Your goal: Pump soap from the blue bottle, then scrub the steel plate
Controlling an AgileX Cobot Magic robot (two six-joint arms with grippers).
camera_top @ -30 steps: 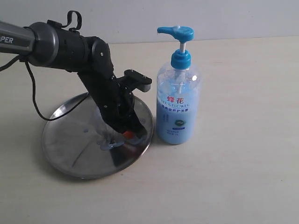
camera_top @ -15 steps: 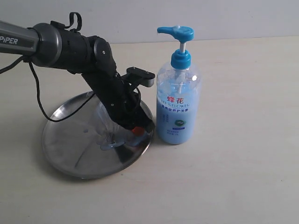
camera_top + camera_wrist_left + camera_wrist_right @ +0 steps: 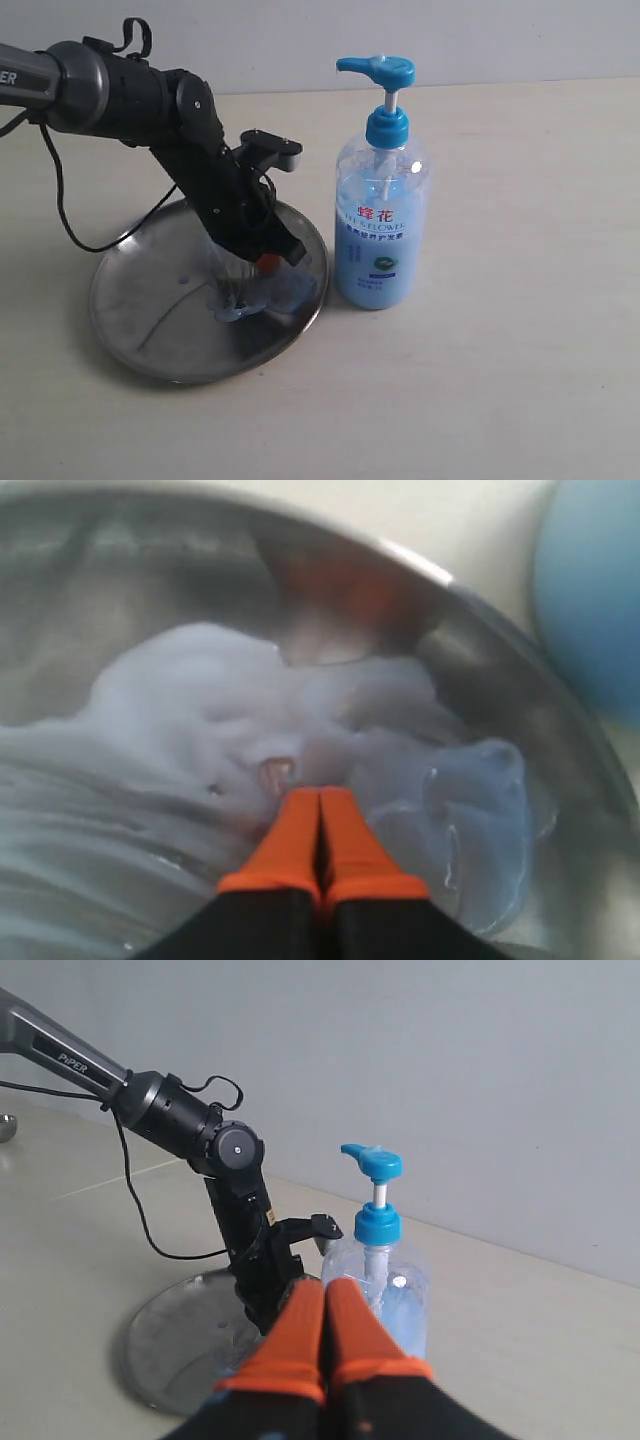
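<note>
Scrub step under way, by look of it: left gripper pressed shut, nothing between fingers, tips down in soap on steel plate; closed tips probably serve as scrubbing pad. Plate lies toward table left edge. Blue bottle upright just beside plate rim, on side toward right edge. Right gripper likewise shut, empty, held well back, clear of working arm.

Left arm: black jointed links, grey tube at the frame's upper left.
Marking: white "PIPER" lettering on the tube.
Cable: thin, black.
Left gripper, right gripper: orange fingers, black bases.
</note>
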